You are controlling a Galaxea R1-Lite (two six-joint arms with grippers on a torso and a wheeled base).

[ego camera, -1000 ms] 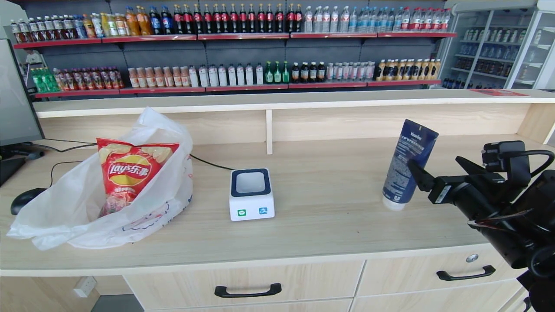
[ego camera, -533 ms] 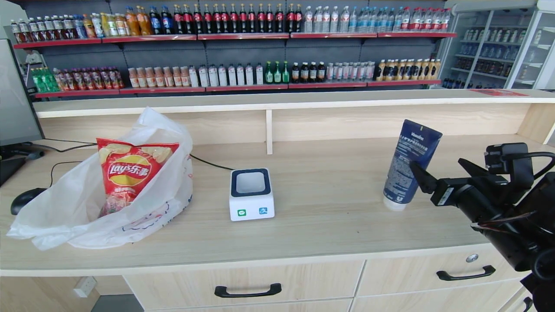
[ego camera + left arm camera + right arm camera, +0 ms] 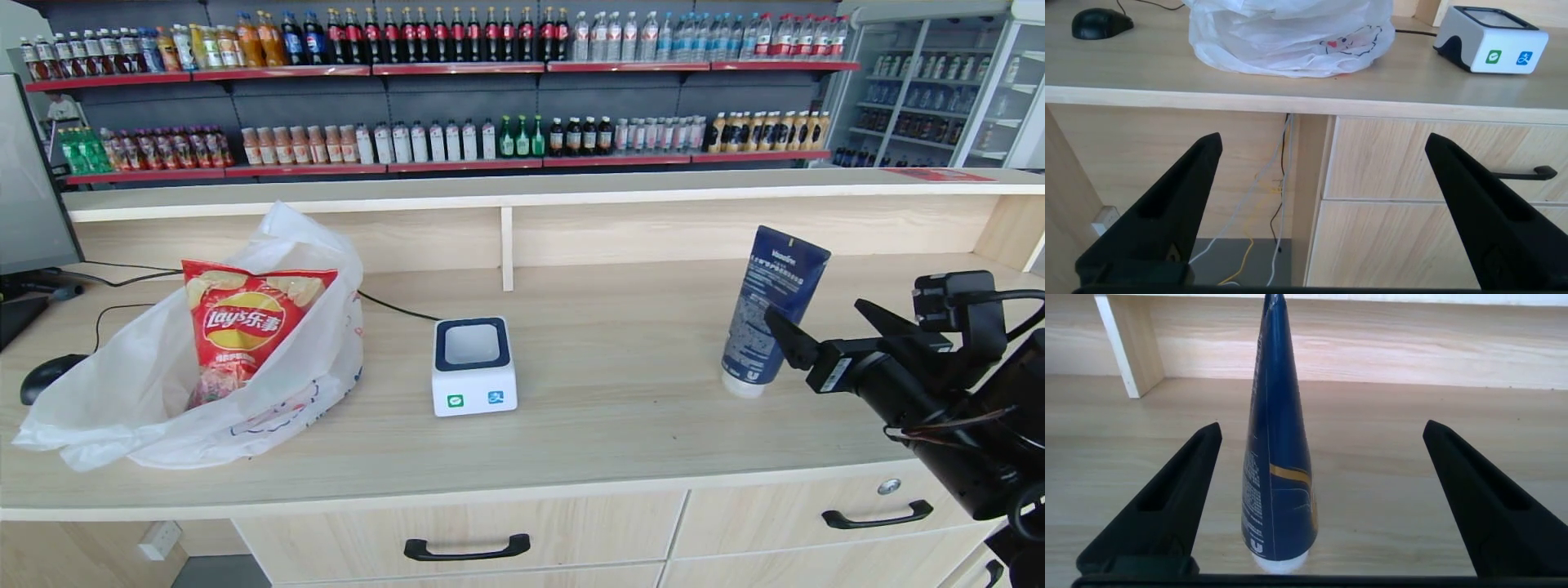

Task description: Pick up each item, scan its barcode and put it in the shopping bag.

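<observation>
The left fingers (image 3: 1167, 212) were held spread wide, low down in front of the drawers (image 3: 1437, 188). Above the bench (image 3: 620, 425), the right fingers (image 3: 790, 336) were spread wide too. The blue tube (image 3: 763, 278) was seen standing on its cap in the gap between them, not yet pinched. Picking up the tube was judged to be the step in hand. Next, it would need to be squeezed gently, lifted, shown to the scanner (image 3: 473, 366), and dropped in the bag (image 3: 106, 400), where a chip packet (image 3: 245, 327) was already stored.
</observation>
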